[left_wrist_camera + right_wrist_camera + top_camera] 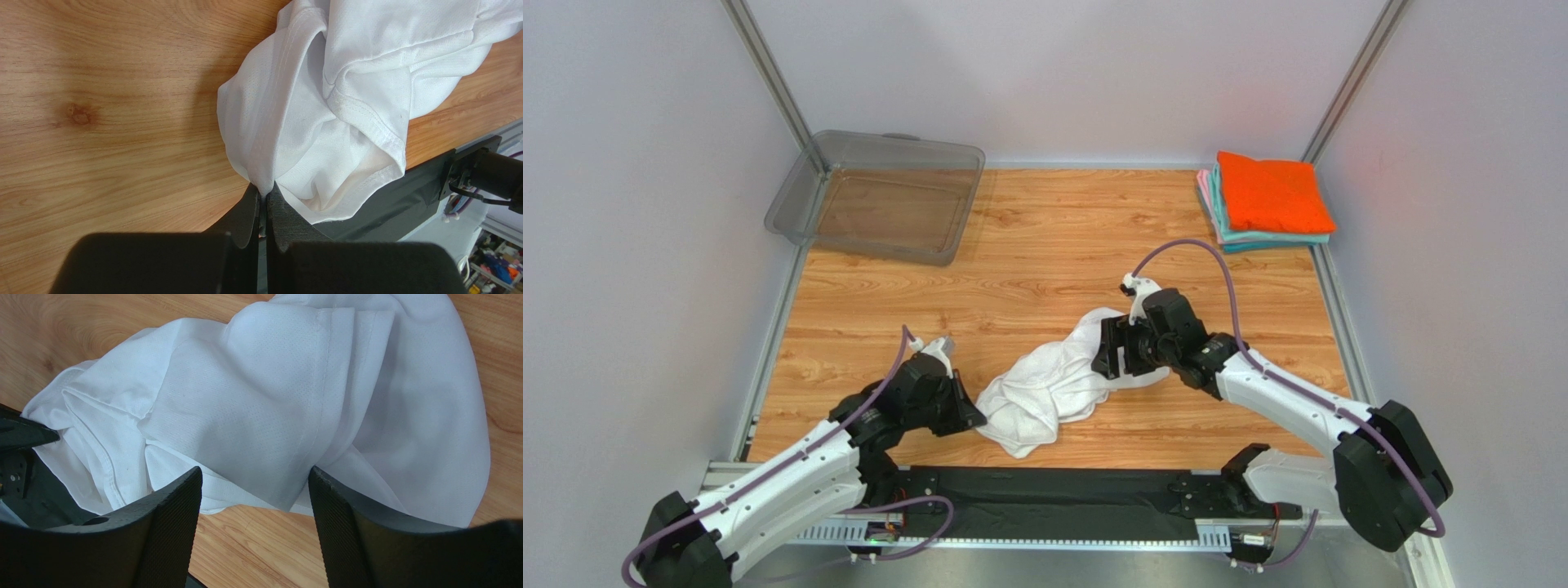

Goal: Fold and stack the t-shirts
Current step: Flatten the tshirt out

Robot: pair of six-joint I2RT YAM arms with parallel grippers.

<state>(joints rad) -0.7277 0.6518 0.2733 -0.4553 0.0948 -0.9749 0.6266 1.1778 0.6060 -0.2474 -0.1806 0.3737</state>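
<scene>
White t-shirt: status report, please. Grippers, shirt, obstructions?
Left gripper shut on white t-shirt edge. Right gripper open at its far end. Shirt crumpled, unfolded. Nothing in the way.

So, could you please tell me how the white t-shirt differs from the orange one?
The white t-shirt lies crumpled in a heap; the orange shirt is folded square atop the far-right stack. The left gripper pinches the white t-shirt; nothing touches the orange shirt. Both are plain, unprinted.

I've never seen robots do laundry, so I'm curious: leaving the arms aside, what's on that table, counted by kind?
White shirt, crumpled: 1
Pile of folded shirts: 1
Plastic bin: 1
Total: 3
</scene>
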